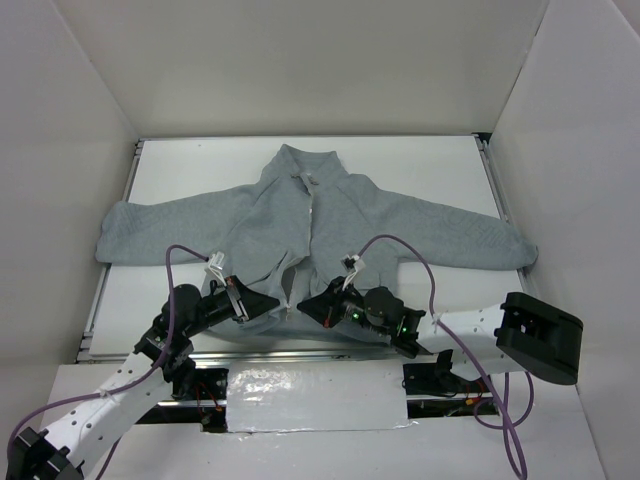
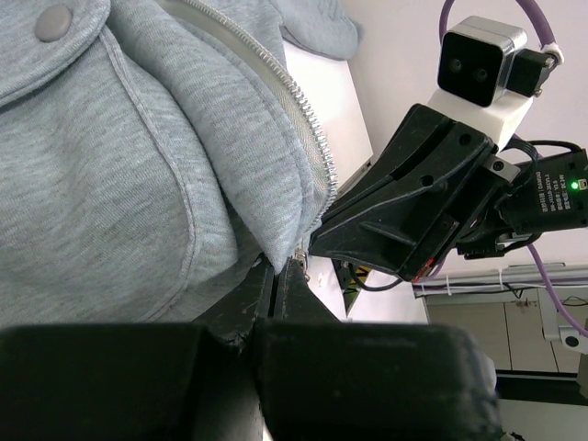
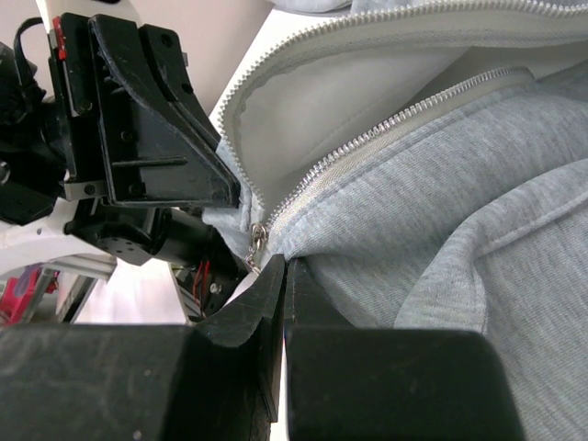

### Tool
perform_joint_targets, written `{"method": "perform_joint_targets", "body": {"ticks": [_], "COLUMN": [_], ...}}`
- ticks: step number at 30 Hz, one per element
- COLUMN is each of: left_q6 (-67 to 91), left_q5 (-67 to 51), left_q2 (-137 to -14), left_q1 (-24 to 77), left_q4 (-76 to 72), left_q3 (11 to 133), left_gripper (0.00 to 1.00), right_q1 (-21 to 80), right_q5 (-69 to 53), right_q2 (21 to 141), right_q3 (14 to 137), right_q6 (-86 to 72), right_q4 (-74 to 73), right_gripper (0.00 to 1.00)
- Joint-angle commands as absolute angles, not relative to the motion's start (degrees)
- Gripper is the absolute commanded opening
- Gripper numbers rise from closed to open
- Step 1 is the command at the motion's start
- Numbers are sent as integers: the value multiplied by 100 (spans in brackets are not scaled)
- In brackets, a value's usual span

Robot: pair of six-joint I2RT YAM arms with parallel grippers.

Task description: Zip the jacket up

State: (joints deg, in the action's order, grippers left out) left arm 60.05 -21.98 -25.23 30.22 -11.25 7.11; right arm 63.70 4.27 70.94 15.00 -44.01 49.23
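Note:
The light-grey fleece jacket (image 1: 350,215) lies flat on the white table, collar away from me and sleeves spread. Its front is parted at the lower hem. My left gripper (image 1: 272,306) is shut on the hem of one front panel, right beside the zipper teeth (image 2: 310,124); its tips (image 2: 283,266) pinch grey fleece. My right gripper (image 1: 312,306) is shut on the hem of the other panel (image 3: 386,220), its tips (image 3: 285,266) just below the metal zipper pull (image 3: 256,237). The two grippers face each other, almost touching.
The white table (image 1: 430,160) is boxed in by pale walls at the back and sides. A silver taped patch (image 1: 315,400) lies at the near edge between the arm bases. Purple cables (image 1: 410,250) loop over both wrists.

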Motion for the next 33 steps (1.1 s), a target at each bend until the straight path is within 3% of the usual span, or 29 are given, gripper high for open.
{"method": "perform_joint_targets", "body": {"ticks": [1, 22, 33], "left_q6": [6020, 5687, 5423], "left_q5": [-2338, -2882, -3067], "left_q2": [-2443, -2715, -3136], "left_q1": [3050, 3050, 3050], "left_q4": [-1582, -1864, -1960], "left_q3": [651, 492, 36], "left_gripper": [0, 0, 0], "right_q1": [6311, 6231, 6232], "right_q5": [483, 334, 27], "right_q2": [6952, 7110, 7681], "right_q3": [1810, 2215, 1600], "right_q6": [-4316, -4192, -4869], "right_q4": [5133, 4633, 5255], "right_gripper": [0, 0, 0]}}
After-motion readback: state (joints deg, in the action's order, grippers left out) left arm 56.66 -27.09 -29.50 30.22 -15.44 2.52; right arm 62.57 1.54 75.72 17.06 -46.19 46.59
